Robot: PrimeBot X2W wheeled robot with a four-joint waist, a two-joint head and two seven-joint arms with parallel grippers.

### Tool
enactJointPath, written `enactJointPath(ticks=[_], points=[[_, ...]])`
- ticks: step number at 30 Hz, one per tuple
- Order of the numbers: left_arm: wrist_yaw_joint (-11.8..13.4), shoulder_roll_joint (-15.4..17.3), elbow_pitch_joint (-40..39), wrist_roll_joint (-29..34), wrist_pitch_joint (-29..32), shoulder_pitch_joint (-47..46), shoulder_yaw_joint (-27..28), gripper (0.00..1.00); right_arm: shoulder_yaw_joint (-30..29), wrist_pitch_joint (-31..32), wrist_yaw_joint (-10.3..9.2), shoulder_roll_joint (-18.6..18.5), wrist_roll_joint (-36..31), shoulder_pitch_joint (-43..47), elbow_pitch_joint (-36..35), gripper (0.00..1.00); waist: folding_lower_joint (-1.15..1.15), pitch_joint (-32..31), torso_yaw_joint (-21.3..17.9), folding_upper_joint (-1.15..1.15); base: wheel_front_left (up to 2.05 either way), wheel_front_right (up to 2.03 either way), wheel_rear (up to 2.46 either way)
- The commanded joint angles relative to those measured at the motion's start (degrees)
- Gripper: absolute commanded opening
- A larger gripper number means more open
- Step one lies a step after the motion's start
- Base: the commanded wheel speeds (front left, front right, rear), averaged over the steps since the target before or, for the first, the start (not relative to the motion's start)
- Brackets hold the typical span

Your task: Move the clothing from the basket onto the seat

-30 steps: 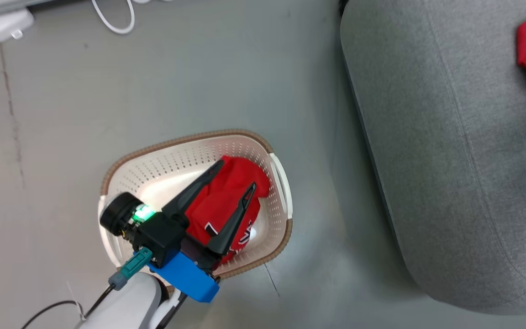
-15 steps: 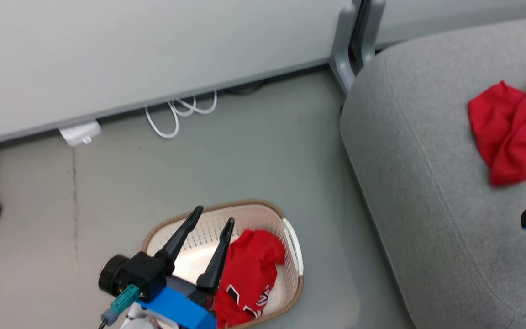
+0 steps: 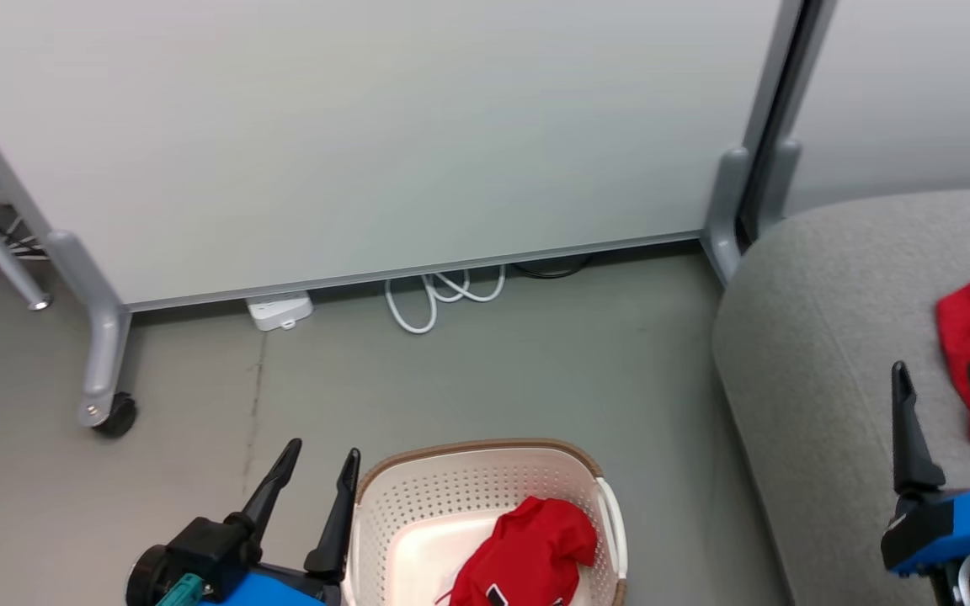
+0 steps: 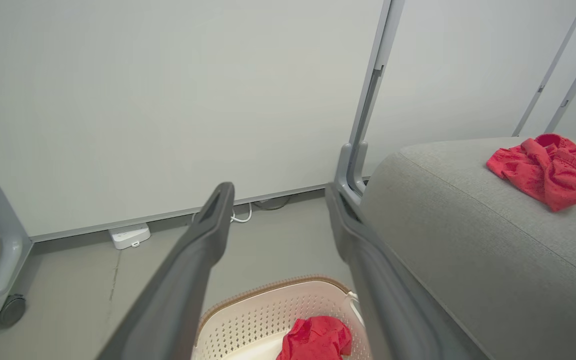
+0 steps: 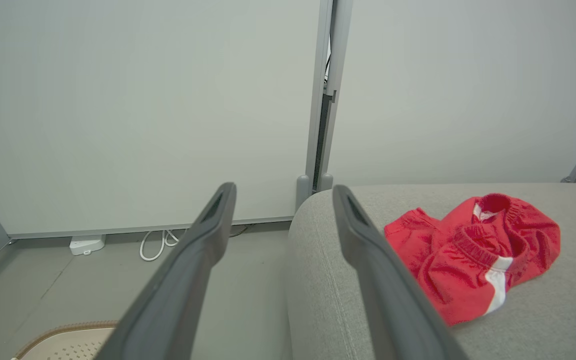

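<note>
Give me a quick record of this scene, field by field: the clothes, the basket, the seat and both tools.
basket: on the floor, beside the seat
lettered garment: crumpled in the basket
striped garment: lying on the seat
left tool: open, empty, beside the basket
right tool: open, empty, near the striped garment
left to do: lettered garment to the seat

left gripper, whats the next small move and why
Probably swing the left gripper right and down over the red garment: it lies in the basket, the striped garment already lies on the seat, and the open, empty gripper hovers left of the basket.
</note>
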Motion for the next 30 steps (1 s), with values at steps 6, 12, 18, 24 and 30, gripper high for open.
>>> enactJointPath(ticks=[6,12,18,24,30], points=[[-0.1,0.4,1.0,0.6,-0.2,0.4,3.4,1.0,0.9,2.0,-0.02,3.2,-0.1,6.9,-7.3,1.0,0.01,-1.1,4.8,0.0,0.0,0.0,0.0],[-0.1,0.4,0.7,1.0,-0.2,1.6,6.8,1.0,3.6,2.6,-0.02,4.6,0.5,10.2,-9.6,1.0,0.01,-1.4,6.4,0.0,0.0,0.0,0.0],[-0.3,0.2,0.7,1.6,-0.2,2.8,8.2,1.0,5.9,2.6,-0.02,5.0,1.5,9.8,-9.0,1.0,0.01,-1.5,6.1,0.0,0.0,0.0,0.0],[-0.4,-0.1,0.9,1.9,-0.2,2.8,8.4,1.0,6.7,2.7,-0.02,5.0,1.8,8.4,-8.3,1.0,0.01,-1.2,5.7,0.0,0.0,0.0,0.0],[-0.5,-0.6,0.5,2.2,-0.2,2.5,8.6,1.0,6.6,2.6,-0.02,5.0,2.3,7.8,-7.5,1.0,0.01,-0.3,5.4,0.0,0.0,0.0,0.0]])
